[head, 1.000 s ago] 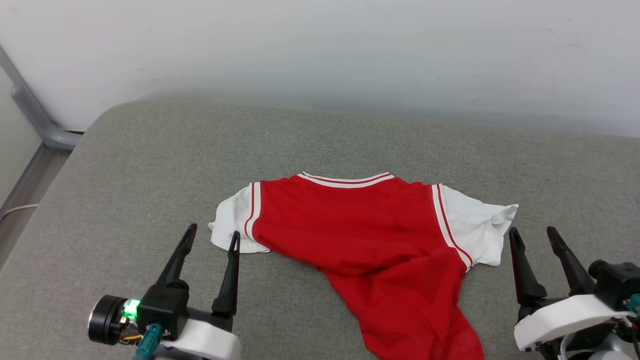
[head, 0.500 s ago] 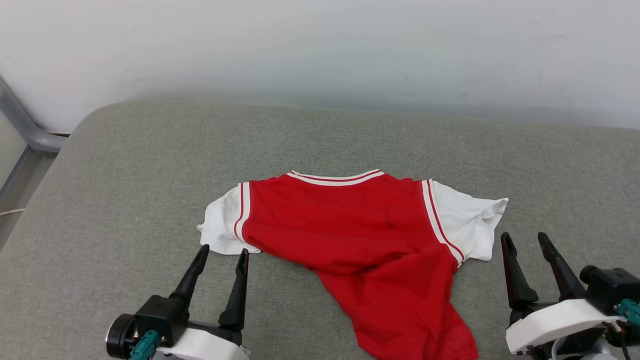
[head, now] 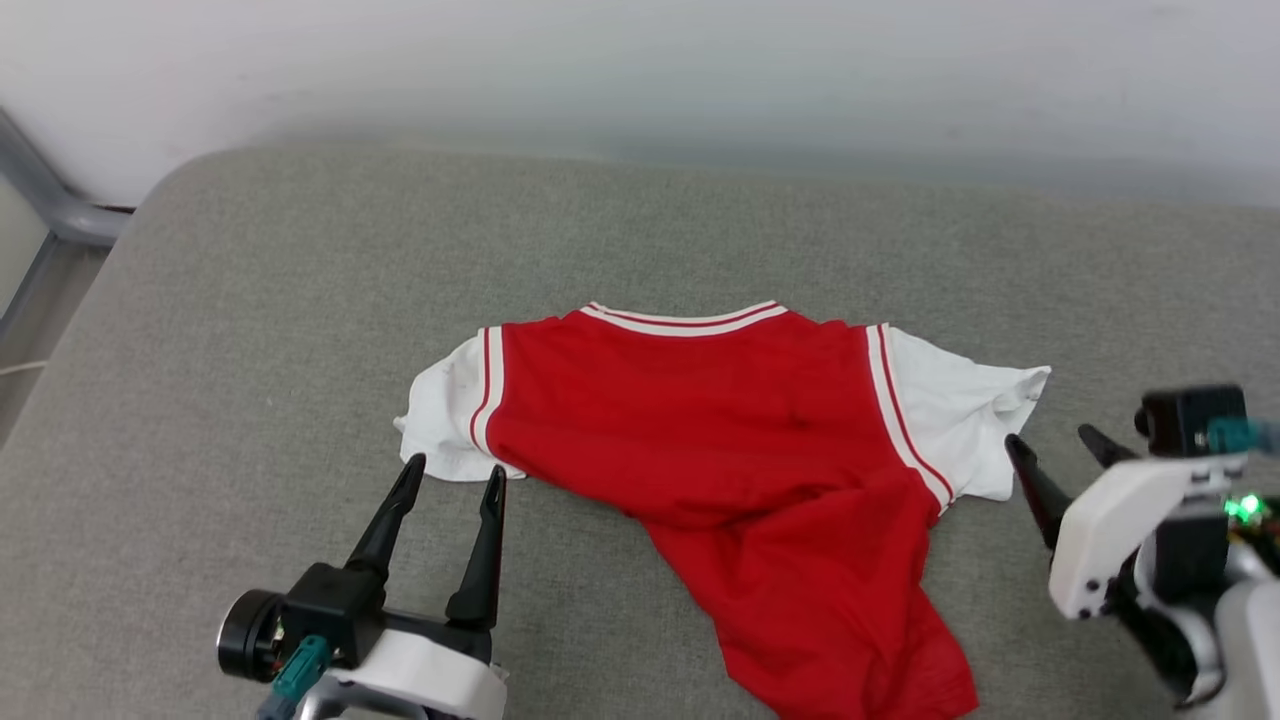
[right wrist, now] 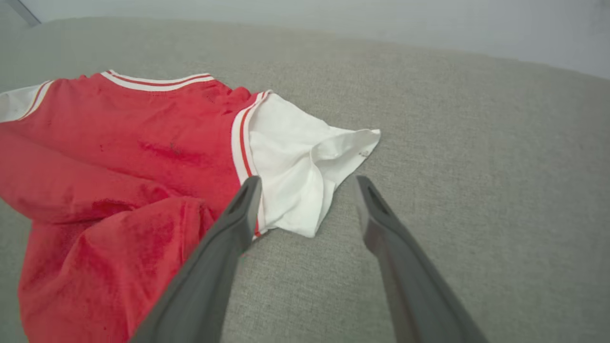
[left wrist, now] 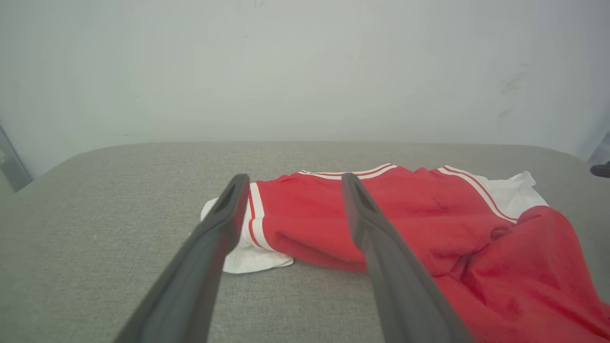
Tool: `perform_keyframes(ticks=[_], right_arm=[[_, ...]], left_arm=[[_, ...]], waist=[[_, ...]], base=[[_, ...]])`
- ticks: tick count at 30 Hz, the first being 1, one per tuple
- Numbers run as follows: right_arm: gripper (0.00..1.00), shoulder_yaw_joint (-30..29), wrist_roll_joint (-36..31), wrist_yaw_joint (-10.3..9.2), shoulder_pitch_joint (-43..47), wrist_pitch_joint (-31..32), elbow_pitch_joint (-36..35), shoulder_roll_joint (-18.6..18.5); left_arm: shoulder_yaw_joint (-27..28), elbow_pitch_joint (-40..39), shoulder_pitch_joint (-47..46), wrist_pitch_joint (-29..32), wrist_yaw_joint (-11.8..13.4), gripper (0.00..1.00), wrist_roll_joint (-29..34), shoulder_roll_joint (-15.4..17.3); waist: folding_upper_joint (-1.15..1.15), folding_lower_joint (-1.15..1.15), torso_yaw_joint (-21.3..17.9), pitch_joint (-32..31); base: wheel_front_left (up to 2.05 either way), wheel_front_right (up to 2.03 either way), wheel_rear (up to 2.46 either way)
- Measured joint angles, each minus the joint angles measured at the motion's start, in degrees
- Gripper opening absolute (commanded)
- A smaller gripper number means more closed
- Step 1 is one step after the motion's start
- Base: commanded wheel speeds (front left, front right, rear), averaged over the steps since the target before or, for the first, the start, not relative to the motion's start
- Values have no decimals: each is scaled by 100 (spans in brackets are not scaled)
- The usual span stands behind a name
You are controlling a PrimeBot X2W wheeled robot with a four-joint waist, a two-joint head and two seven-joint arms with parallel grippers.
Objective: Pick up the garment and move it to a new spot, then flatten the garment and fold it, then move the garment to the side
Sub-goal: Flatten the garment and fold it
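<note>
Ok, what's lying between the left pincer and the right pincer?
The red jersey T-shirt with white sleeves, rumpled on the grey fabric cushion, lies between left pincer and right pincer in the head view.

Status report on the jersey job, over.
Left claw and right claw open, empty, flanking jersey. It lies rumpled on grey cushion, lower half bunched. Nothing in the way.

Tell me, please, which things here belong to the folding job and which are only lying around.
For the job: garment, red with white sleeves, partly bunched; left end effector, open; right end effector, open.
Only around: grey padded surface under the garment; white wall; grey metal frame.
</note>
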Motion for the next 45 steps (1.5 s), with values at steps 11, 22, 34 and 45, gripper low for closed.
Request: perform_keyframes(ticks=[11, 22, 34, 45], right_arm=[[100, 155, 185, 1, -2040, 4418, 486, -959], [100, -30, -207, 1, -2221, 4140, 1547, -725], [0, 450, 63, 5, -2125, 3497, 2118, -1013], [0, 661, 519, 5, -1474, 3230, 2093, -1970]], left_arm=[[-4, 96, -454, 0, -244, 100, 227, -365], [26, 126, -581, 0, -287, 100, 255, -425], [125, 132, -597, 0, -315, 100, 367, -444], [213, 196, -455, 0, -322, 100, 449, -444]], waist=[[0, 1, 703, 717], [0, 1, 1046, 1025], [0, 0, 875, 970], [0, 0, 527, 605]], base=[[0, 0, 0], [0, 0, 0], [0, 0, 0], [0, 0, 0]])
